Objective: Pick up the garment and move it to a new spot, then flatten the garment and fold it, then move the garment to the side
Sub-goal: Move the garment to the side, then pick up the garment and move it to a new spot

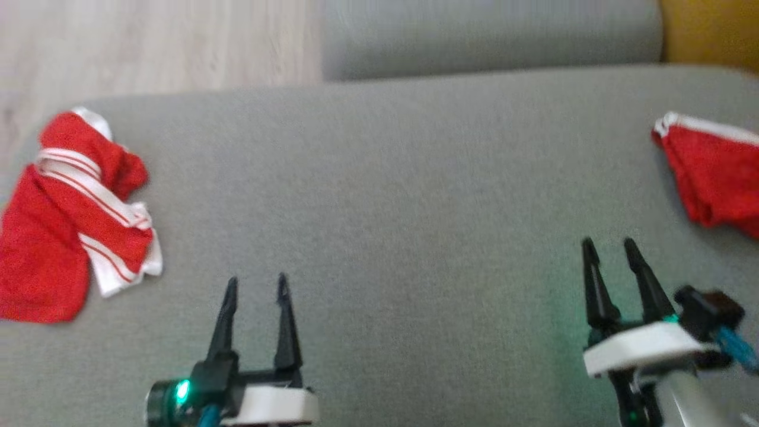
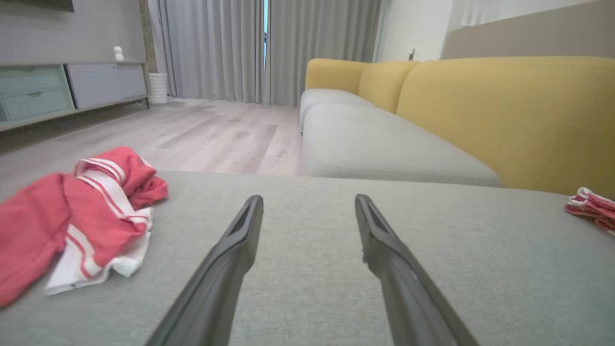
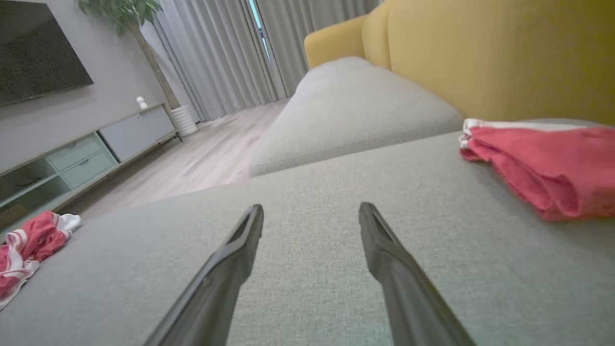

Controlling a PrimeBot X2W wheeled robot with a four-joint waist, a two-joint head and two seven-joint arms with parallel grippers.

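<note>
Grippers idle, probably between garments: left gripper [image 1: 257, 280] and right gripper [image 1: 608, 242] hover parted and empty over the grey fabric sofa cushion [image 1: 415, 196]. Well left of the left gripper lies the crumpled red garment with white striped trim [image 1: 71, 213], bunched, not yet flattened. Right of the right gripper sits a folded red cloth [image 1: 711, 172], seemingly finished.

Matt woven grey cushion [image 1: 415, 178], soft red cloth garment [image 1: 65, 225]
</note>
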